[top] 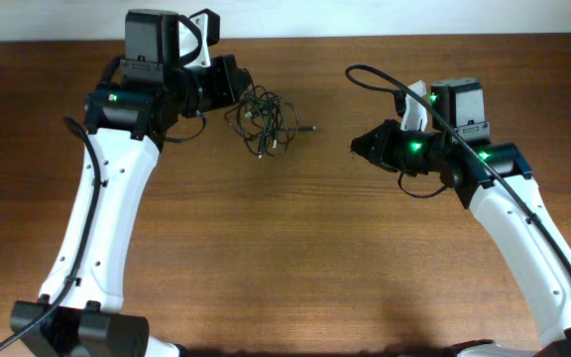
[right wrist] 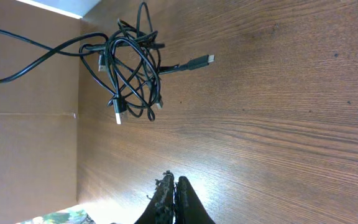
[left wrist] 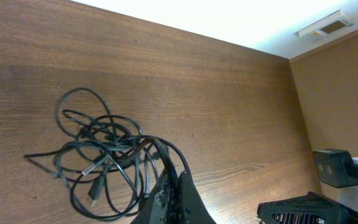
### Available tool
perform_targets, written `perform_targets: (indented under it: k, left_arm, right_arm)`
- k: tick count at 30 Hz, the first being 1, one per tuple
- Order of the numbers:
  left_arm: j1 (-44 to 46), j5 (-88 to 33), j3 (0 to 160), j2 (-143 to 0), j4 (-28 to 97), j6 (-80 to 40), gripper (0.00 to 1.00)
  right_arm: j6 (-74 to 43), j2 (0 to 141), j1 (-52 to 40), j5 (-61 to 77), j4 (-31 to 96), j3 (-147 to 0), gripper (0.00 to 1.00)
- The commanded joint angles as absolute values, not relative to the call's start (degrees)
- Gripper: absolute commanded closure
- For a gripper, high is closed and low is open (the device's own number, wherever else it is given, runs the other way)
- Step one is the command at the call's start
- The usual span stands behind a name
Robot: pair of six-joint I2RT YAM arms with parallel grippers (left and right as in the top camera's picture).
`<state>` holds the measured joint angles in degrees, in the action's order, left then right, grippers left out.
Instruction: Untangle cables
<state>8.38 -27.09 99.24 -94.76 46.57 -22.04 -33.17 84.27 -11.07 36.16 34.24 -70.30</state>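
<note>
The cables (top: 266,119) hang as a small knotted clump of thin black cords above the wooden table, left of centre toward the back. One silvery plug end (top: 310,128) sticks out to the right. My left gripper (top: 247,91) is at the clump's upper left edge. In the left wrist view the left gripper (left wrist: 178,176) is shut on one black strand, and the rest of the cables (left wrist: 104,155) loop out in front. My right gripper (top: 357,147) hovers apart, to the right of the clump. The right wrist view shows the right gripper (right wrist: 173,180) shut with nothing in it and the cables (right wrist: 132,62) far ahead.
A thick black arm cable (top: 385,83) arcs above the right arm. Bare wooden table (top: 295,248) spreads between the two arms and toward the front. The table's back edge meets a pale wall (left wrist: 229,18). Part of the right arm (left wrist: 309,211) shows low in the left wrist view.
</note>
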Motion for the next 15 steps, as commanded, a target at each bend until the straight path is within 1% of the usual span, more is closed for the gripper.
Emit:
perform_targets:
  k: [1,4,5,6,9,11,13,15]
  left_arm:
    - [8.14,-28.27,100.55,-94.72,45.45,-22.90,1.00]
    - [8.40,-28.29,100.55,-94.72,44.23,-23.94,1.00]
    - [8.62,-28.29,100.55,-94.72,44.23,-23.94,1.00]
    - [8.73,-28.32,100.55,-94.72,44.25,-23.94,1.00]
    - [9.43,-29.23,100.55,-94.72,43.16,-24.45,1.00]
    - [10.46,-32.95,100.55,-94.72,39.57,-26.37,1.00]
    - [11.73,-35.40,100.55,-94.72,36.23,-30.48,1.00]
    - [12.86,-37.47,100.55,-94.72,33.19,-32.56,1.00]
  right_arm:
    - [-31.70,83.50,-11.33,36.86,32.88,-70.41,0.96]
    - [-32.23,83.50,-11.18,36.10,28.45,-70.41,0.95]
    - [-33.41,83.50,-11.18,35.27,26.83,-70.41,0.91]
    - [-34.59,83.53,-11.18,34.39,24.45,-70.41,0.86]
    - [-38.22,84.05,-11.57,32.88,19.33,-70.41,0.64]
    - [-40.40,85.14,-12.86,32.29,16.53,-70.41,0.44]
    - [-42.15,87.00,-14.70,32.29,14.06,-70.41,0.40]
    - [-42.50,88.95,-15.92,32.34,11.94,-70.41,0.39]
